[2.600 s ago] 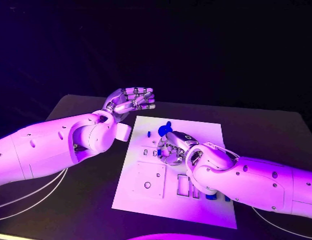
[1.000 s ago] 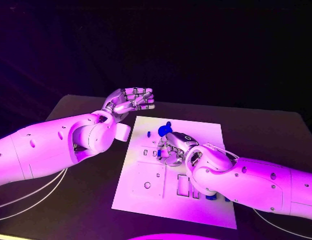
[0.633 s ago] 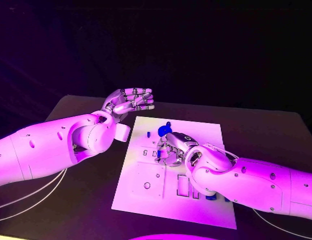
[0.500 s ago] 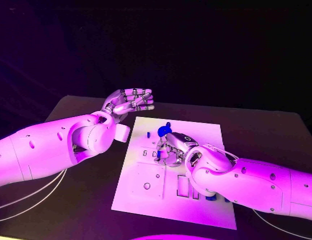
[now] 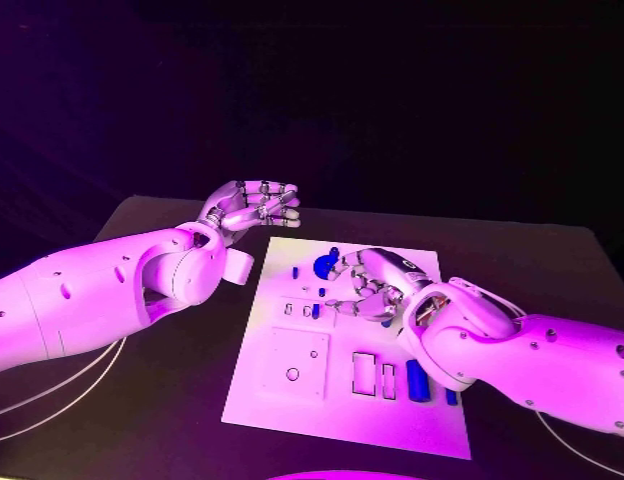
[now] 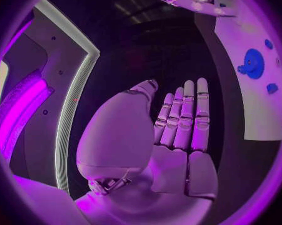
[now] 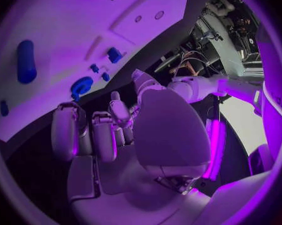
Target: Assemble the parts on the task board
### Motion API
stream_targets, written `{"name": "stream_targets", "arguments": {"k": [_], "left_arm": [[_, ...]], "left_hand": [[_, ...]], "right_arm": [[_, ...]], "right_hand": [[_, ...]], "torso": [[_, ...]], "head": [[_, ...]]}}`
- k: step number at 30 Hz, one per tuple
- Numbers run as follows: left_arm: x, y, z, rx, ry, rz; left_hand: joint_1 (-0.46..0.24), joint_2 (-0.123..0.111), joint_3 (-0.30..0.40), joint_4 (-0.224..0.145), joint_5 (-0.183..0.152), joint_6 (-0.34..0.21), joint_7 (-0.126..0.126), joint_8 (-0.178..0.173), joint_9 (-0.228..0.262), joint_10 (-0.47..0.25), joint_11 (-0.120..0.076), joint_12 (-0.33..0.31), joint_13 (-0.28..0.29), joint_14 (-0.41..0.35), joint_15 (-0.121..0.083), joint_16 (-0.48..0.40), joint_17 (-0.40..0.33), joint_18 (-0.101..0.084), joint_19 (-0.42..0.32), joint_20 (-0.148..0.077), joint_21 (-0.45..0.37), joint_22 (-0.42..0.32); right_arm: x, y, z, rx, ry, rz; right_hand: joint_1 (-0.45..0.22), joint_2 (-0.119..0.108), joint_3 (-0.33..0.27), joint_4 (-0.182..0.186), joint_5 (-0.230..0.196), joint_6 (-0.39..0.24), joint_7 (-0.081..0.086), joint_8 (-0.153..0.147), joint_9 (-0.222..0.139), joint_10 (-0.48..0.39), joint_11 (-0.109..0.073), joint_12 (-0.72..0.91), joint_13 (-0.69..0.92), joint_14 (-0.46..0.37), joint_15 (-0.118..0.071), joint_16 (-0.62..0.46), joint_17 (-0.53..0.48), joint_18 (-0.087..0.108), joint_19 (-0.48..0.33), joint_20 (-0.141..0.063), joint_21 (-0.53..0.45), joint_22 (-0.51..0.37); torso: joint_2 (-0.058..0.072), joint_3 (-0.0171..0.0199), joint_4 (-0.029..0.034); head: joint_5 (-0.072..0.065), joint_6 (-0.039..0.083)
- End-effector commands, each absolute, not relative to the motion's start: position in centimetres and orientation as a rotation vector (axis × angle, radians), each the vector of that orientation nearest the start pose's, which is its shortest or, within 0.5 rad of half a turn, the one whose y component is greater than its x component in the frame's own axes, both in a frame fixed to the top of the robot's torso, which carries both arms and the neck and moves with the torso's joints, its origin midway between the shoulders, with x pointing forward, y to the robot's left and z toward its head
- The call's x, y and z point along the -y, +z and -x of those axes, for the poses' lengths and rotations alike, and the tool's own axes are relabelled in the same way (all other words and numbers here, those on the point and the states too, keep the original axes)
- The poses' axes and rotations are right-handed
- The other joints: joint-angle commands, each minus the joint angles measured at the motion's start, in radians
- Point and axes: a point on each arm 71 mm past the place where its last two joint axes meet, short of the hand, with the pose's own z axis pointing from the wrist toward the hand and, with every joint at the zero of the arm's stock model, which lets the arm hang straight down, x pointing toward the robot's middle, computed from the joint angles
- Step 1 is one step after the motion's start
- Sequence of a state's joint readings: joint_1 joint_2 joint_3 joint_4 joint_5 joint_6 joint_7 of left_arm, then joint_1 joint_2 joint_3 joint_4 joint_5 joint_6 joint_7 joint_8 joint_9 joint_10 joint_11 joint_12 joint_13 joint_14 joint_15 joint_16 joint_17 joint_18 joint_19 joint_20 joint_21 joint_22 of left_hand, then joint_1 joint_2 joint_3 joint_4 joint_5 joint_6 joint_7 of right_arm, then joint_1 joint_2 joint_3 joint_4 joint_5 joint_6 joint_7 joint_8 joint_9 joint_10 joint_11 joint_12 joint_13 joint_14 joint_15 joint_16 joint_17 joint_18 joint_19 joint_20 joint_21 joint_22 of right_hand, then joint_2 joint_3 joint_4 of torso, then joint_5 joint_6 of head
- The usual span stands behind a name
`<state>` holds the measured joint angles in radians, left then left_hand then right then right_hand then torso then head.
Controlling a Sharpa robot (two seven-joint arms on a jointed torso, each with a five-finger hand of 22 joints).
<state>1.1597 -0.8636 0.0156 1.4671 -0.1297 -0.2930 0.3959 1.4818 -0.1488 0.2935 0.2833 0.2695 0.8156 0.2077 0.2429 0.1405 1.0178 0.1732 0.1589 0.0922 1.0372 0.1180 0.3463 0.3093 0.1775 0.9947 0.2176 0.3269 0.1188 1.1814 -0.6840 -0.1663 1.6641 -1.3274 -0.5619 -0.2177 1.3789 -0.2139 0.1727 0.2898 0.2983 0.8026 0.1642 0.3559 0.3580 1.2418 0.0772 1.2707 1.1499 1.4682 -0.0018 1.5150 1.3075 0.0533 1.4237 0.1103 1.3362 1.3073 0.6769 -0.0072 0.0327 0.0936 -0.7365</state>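
Right silver hand [image 5: 374, 283] hovers over the middle of the white rectangular task board [image 5: 344, 410], fingers loosely curled, holding nothing visible. Left silver hand [image 5: 255, 206], fingers curled inward and empty, waits beyond the far-left corner. Round blue gear part [image 5: 327, 264] lies at the far edge; seemingly between placements, next selecting a part.

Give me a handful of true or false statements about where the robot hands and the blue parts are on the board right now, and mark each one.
1. The left robot hand is off the white board, beyond its far left corner. True.
2. The left robot hand holds a blue part. False: the left wrist view shows its fingers straight with nothing in them.
3. The right robot hand is above the board. True.
4. A long blue bar lies on the board's near half. True.
5. The blue gear lies on the black table. False: it is on the board, near its far edge.
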Motion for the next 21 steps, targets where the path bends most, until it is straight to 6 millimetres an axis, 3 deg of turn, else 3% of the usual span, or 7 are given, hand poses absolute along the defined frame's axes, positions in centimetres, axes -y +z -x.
{"name": "stream_targets", "arguments": {"k": [1,4,6,9,11,17,21], "left_arm": [[-23.5,-17.9,-50.1,-1.468,-1.406,0.839],[-23.7,-18.5,-50.1,-1.575,-1.345,0.820],[-23.7,-19.4,-50.0,-1.707,-1.291,0.870],[-23.7,-20.4,-49.7,-1.873,-1.199,0.862],[-23.5,-20.9,-49.3,-1.983,-1.127,0.808],[-22.7,-21.6,-48.6,-2.223,-0.863,0.552],[-21.6,-21.8,-48.6,-2.306,-0.700,0.379]], "left_hand": [[-0.025,-0.008,0.004,0.003,-0.002,0.033,0.019,0.029,0.012,0.045,-0.015,0.035,0.013,0.035,-0.018,0.076,0.050,0.007,0.035,-0.016,0.037,0.018],[-0.077,-0.024,-0.013,0.004,-0.005,0.095,-0.023,0.092,0.045,0.161,-0.067,0.135,0.066,0.170,-0.073,0.281,0.171,0.007,0.151,-0.065,0.152,0.075],[-0.131,-0.023,-0.029,-0.002,-0.003,0.066,-0.037,0.145,0.088,0.120,-0.078,0.247,0.161,0.126,-0.086,0.543,0.362,-0.003,0.170,-0.104,0.298,0.167],[-0.164,-0.008,-0.051,-0.024,0.001,-0.035,-0.016,0.206,0.136,-0.029,-0.059,0.396,0.284,0.062,-0.066,0.713,0.495,-0.006,0.103,-0.091,0.428,0.258],[-0.188,-0.006,-0.068,0.004,-0.004,-0.043,-0.031,0.284,0.180,-0.033,-0.076,0.583,0.400,0.225,-0.087,0.932,0.742,0.003,0.089,-0.094,0.563,0.346],[-0.265,0.020,-0.096,0.011,-0.006,-0.051,-0.049,0.360,0.218,-0.047,-0.091,0.733,0.482,0.334,-0.099,1.052,0.900,-0.013,0.104,-0.099,0.761,0.549],[-0.311,0.040,-0.118,0.011,-0.010,-0.019,-0.077,0.413,0.251,0.062,-0.116,0.931,0.673,0.417,-0.121,1.124,1.025,-0.041,0.187,-0.119,0.901,0.740]], "right_arm": [[10.9,-19.3,-42.9,-1.602,1.070,-0.047],[13.0,-18.0,-43.6,-1.590,1.092,-0.106],[14.8,-17.2,-44.2,-1.567,1.106,-0.165],[17.3,-16.4,-45.0,-1.533,1.104,-0.263],[18.8,-16.1,-45.6,-1.516,1.094,-0.325],[21.9,-15.6,-46.7,-1.475,1.047,-0.425],[23.0,-15.6,-47.1,-1.471,1.021,-0.451]], "right_hand": [[0.007,0.026,0.008,0.001,0.004,-0.014,0.001,0.009,0.000,-0.037,0.005,-0.023,-0.033,0.064,0.009,-0.010,0.107,0.019,-0.031,0.002,-0.043,0.059],[0.001,0.030,0.007,0.002,0.003,-0.019,0.003,0.013,0.001,-0.051,0.006,-0.032,-0.046,0.061,0.010,-0.016,0.096,0.022,-0.039,0.003,-0.056,0.050],[0.002,0.038,0.011,0.000,0.004,-0.017,0.002,0.019,0.002,-0.050,0.006,-0.029,-0.044,0.061,0.011,-0.015,0.098,0.021,-0.037,0.004,-0.054,0.053],[0.017,0.045,0.022,-0.005,0.004,-0.012,0.000,0.030,0.005,-0.049,0.004,-0.025,-0.043,0.060,0.009,-0.019,0.091,0.025,-0.045,0.003,-0.070,0.043],[0.023,0.044,0.026,-0.007,0.004,-0.014,0.000,0.032,0.005,-0.049,0.003,-0.025,-0.043,0.060,0.009,-0.019,0.093,0.025,-0.045,0.003,-0.071,0.043],[0.029,0.043,0.029,-0.009,0.004,-0.016,0.000,0.034,0.005,-0.046,0.003,-0.022,-0.040,0.061,0.008,-0.018,0.095,0.024,-0.044,0.003,-0.070,0.044],[0.030,0.043,0.029,-0.009,0.003,-0.016,0.000,0.034,0.005,-0.048,0.003,-0.023,-0.043,0.060,0.008,-0.018,0.094,0.025,-0.045,0.003,-0.072,0.042]], "torso": [[-0.007,0.0029,-0.0039],[-0.014,0.0034,-0.0072],[-0.016,0.0036,-0.0087],[-0.019,0.0062,-0.0110],[-0.019,0.0087,-0.0105],[-0.022,0.0100,-0.0116],[-0.020,0.0101,-0.0104]], "head": [[0.000,-0.003],[-0.001,-0.005],[0.000,-0.005],[0.002,-0.008],[0.001,-0.008],[0.000,-0.012],[-0.002,-0.013]]}}
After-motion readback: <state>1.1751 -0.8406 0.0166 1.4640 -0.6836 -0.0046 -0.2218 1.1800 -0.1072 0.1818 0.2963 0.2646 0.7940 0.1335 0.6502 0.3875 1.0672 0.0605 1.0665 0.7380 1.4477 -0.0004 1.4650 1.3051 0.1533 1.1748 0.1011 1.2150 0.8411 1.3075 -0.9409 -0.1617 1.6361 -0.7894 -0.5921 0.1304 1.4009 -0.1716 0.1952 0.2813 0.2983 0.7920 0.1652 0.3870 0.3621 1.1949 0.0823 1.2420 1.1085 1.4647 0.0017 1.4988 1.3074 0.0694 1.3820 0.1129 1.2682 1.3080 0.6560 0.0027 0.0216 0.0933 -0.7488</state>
